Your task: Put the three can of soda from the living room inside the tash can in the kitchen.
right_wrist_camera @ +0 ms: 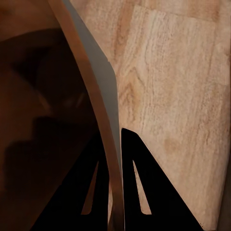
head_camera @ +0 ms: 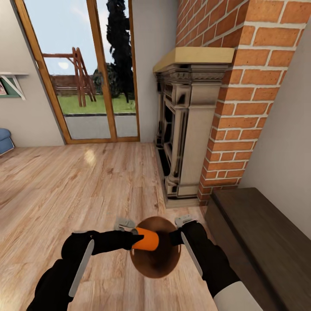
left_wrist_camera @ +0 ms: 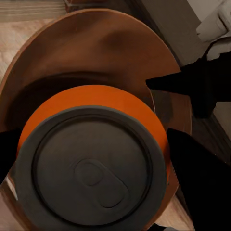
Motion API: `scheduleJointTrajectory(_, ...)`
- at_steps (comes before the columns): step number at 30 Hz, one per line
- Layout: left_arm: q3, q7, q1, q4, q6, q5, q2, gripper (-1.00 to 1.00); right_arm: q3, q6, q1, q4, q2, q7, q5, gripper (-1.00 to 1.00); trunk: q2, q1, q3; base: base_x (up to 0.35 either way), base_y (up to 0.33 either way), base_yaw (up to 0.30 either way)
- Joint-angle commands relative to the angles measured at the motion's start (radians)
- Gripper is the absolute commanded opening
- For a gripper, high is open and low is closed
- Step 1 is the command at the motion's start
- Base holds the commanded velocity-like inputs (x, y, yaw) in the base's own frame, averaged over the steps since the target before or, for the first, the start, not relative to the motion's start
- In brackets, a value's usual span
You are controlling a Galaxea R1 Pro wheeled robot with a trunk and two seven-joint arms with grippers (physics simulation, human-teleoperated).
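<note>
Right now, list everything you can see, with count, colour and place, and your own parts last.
can of soda: one, orange with grey top, held over the bin's mouth.
tash can: one, glossy brown inside, between both arms above the floor.
fireplace: one, carved stone, ahead at right.
brick chimney: one, red, above the fireplace.
glass doors: wood-framed, ahead at left.
floor: warm wood.
bench: one, dark wood, at right.
left gripper: black, jaws shut on the can.
right gripper: black, jaws pinching the bin's rim.
</note>
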Motion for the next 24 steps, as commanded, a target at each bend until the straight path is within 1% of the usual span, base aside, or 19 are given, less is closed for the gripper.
scheduleJointTrajectory(1,-0.001,0.003,0.000,0.017,-0.014,0.001,-0.005,-1.00,0.006,0.000,0.000,-0.001,0.002,0.005,-0.006,-1.00,0.000,0.000,0.000,0.000,0.000,0.000)
scheduleJointTrajectory(5,-0.003,0.010,0.000,0.057,-0.049,0.000,-0.027,-1.00,0.016,0.000,0.000,-0.005,0.006,0.004,-0.007,-1.00,0.000,0.000,0.000,0.000,0.000,0.000)
scheduleJointTrajectory(6,-0.003,0.020,0.000,0.069,-0.059,-0.001,-0.032,-1.00,0.018,0.000,0.000,-0.008,0.008,0.004,-0.007,-1.00,0.000,0.000,0.000,0.000,0.000,0.000)
scheduleJointTrajectory(8,-0.008,0.035,0.000,0.082,-0.066,-0.001,-0.035,-1.00,0.021,0.000,0.000,-0.010,0.012,0.004,-0.007,-1.00,0.000,0.000,0.000,0.000,0.000,0.000)
scheduleJointTrajectory(9,-0.016,0.049,-0.001,0.100,-0.081,-0.001,-0.037,-1.00,0.026,0.000,0.000,-0.011,0.014,0.004,-0.007,-1.00,0.000,0.000,0.000,0.000,0.000,0.000)
scheduleJointTrajectory(10,-0.020,0.055,-0.001,0.110,-0.090,-0.001,-0.038,-1.00,0.029,0.000,0.000,-0.012,0.015,0.004,-0.007,-1.00,0.000,0.000,0.000,0.000,0.000,0.000)
scheduleJointTrajectory(11,-0.028,0.067,-0.002,0.144,-0.122,-0.001,-0.039,-1.00,0.036,0.000,0.000,-0.013,0.017,0.004,-0.006,-1.00,0.000,0.000,0.000,0.000,0.000,0.000)
scheduleJointTrajectory(12,-0.032,0.074,-0.003,0.166,-0.138,-0.001,-0.041,-1.00,0.038,0.000,0.000,-0.013,0.017,0.004,-0.006,-1.00,0.000,0.000,0.000,0.000,0.000,0.000)
scheduleJointTrajectory(18,-0.036,0.113,-0.004,0.210,-0.183,-0.002,-0.042,-1.00,0.042,0.000,0.000,-0.014,0.018,0.004,-0.006,-1.00,0.000,0.000,0.000,0.000,0.000,0.000)
scheduleJointTrajectory(20,-0.038,0.129,-0.004,0.244,-0.207,-0.002,-0.042,-1.00,0.043,0.000,0.000,-0.014,0.019,0.004,-0.006,-1.00,0.000,0.000,0.000,0.000,0.000,0.000)
scheduleJointTrajectory(24,-0.040,0.159,-0.005,0.267,-0.233,-0.003,-0.041,-1.00,0.046,0.000,0.000,-0.023,0.020,0.004,-0.006,-1.00,0.000,0.000,0.000,0.000,0.000,0.000)
